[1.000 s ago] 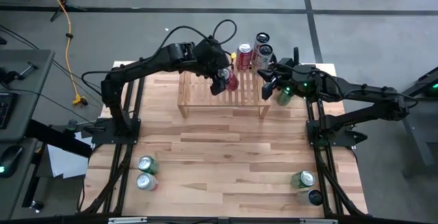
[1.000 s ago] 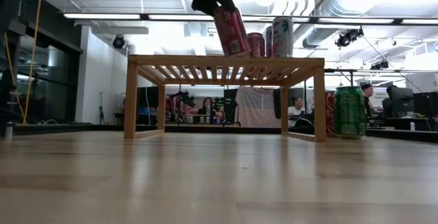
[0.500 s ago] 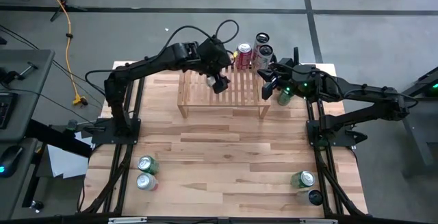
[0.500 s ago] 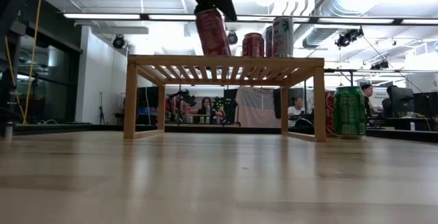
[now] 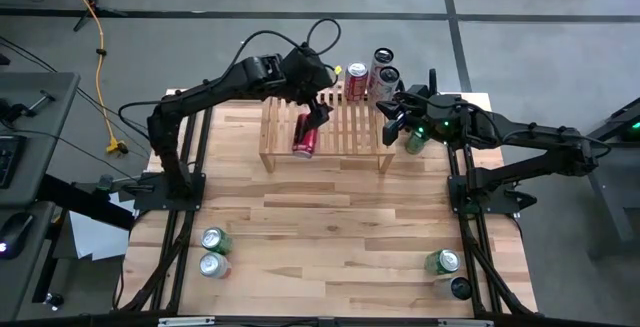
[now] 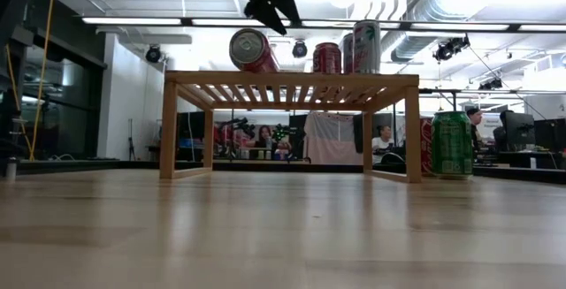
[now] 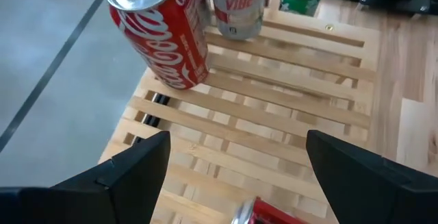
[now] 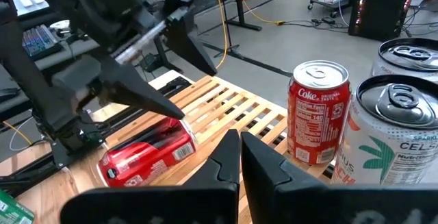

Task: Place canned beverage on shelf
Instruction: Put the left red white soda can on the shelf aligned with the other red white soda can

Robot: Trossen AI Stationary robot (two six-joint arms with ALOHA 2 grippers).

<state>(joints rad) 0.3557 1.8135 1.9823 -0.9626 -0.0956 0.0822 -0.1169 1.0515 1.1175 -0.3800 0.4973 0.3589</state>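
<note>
On the shelf (image 7: 287,107), a Coca-Cola can (image 7: 159,32) stands upright.

Left tool (image 5: 316,113) spread wide; right tool (image 5: 392,119) fingers pressed together.

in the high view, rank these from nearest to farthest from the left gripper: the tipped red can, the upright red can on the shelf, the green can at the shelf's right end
From the left gripper:
1. Tipped red can, lying on the shelf's front slats, just below the open fingers.
2. Upright red can, at the shelf's back edge.
3. Green can, on the table by the right gripper.
</note>
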